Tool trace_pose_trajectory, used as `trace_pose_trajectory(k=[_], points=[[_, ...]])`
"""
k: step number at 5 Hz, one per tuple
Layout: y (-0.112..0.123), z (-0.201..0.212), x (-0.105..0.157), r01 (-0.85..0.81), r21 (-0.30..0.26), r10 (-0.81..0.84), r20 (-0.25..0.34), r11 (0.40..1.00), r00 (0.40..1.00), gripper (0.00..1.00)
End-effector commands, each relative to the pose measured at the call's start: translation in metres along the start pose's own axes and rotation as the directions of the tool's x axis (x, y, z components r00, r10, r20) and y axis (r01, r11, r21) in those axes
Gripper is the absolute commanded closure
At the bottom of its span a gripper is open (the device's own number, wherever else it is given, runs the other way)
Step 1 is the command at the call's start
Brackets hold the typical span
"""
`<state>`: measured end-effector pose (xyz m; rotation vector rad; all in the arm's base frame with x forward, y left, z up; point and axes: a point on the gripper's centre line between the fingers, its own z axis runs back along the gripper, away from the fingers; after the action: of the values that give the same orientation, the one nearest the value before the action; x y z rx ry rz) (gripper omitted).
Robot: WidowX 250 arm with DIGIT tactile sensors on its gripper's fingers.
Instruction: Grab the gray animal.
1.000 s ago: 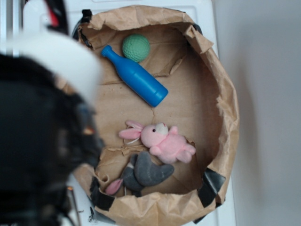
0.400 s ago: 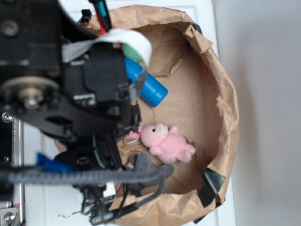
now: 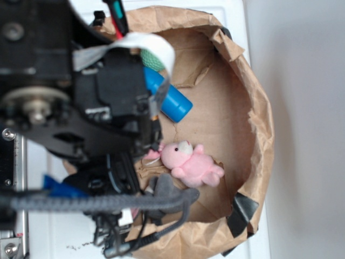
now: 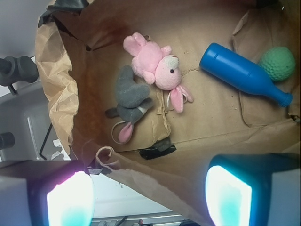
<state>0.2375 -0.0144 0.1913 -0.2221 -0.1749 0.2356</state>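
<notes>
Claw (image 4: 148, 193): spread wide, nothing between the two fingers, hanging high over the near rim of the bag.
Paper bag (image 4: 54, 99): crumpled brown walls rolled down, taped at the edge, cardboard floor inside.
Gray animal (image 4: 129, 96): lying flat on the floor near the left wall, pink inner ear toward the near edge, touching the pink bunny.
Pink bunny (image 4: 155, 66): just beyond, pressed against the gray toy.
Blue bottle (image 4: 242, 75): on its side, further right.
Green ball (image 4: 277, 63): at the bottle's neck, far corner.
Progress: no contact yet; descent, alignment over the gray body and closing all left to do.
Surface: white top (image 3: 237, 13) under the bag, pale plain wall (image 3: 307, 129) beside.
</notes>
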Motion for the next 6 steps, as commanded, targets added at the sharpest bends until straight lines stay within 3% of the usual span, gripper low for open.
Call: trace_pose_trajectory(k=[1,2,3,4,6], points=[[0.008,-0.051,0.028,-0.037,0.095,0.032,0.049,0.995,0.998,0.00],[0.011,-0.075,0.022,-0.053,0.122,0.043,0.084,0.991,0.996,0.00],[-0.003,-0.103,-0.002,0.069,0.128,-0.082,0.097,0.989,0.992,0.00],[-0.016,-0.114,-0.011,0.117,0.107,-0.128,0.103,0.987,0.986,0.00],[-0.040,-0.097,0.004,0.117,-0.020,-0.115,0.101,0.993,0.988,0.00]])
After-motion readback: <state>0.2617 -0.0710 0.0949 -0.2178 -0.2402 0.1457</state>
